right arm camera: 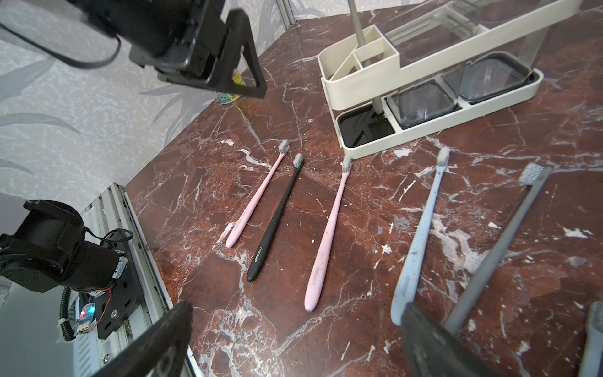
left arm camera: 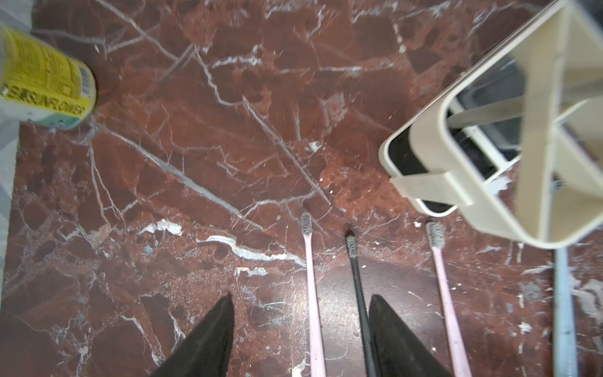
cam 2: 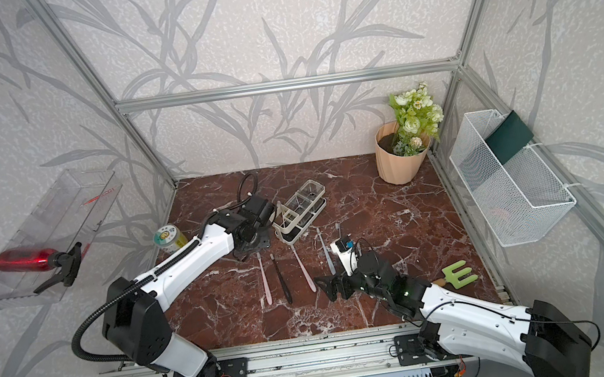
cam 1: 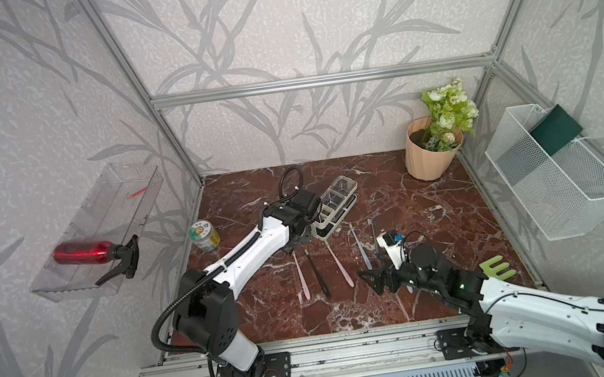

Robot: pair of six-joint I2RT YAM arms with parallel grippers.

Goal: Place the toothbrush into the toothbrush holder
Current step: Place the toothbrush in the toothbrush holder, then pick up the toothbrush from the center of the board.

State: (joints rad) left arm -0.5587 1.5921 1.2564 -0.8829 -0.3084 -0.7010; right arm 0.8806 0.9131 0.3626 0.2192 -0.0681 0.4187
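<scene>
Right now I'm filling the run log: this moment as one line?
left gripper: open, raised near black toothbrush | right gripper: open, empty | toothbrush holder: one grey toothbrush standing in it

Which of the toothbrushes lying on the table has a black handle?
The black toothbrush, lying between the two pink toothbrushes; the rest are blue or grey.

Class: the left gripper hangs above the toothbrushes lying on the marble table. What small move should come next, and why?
Probably shift the left gripper slightly sideways, away from the slim black plastic toothbrush: it lies right by one finger, beside the pale pink plastic toothbrush between the open jaws.
</scene>
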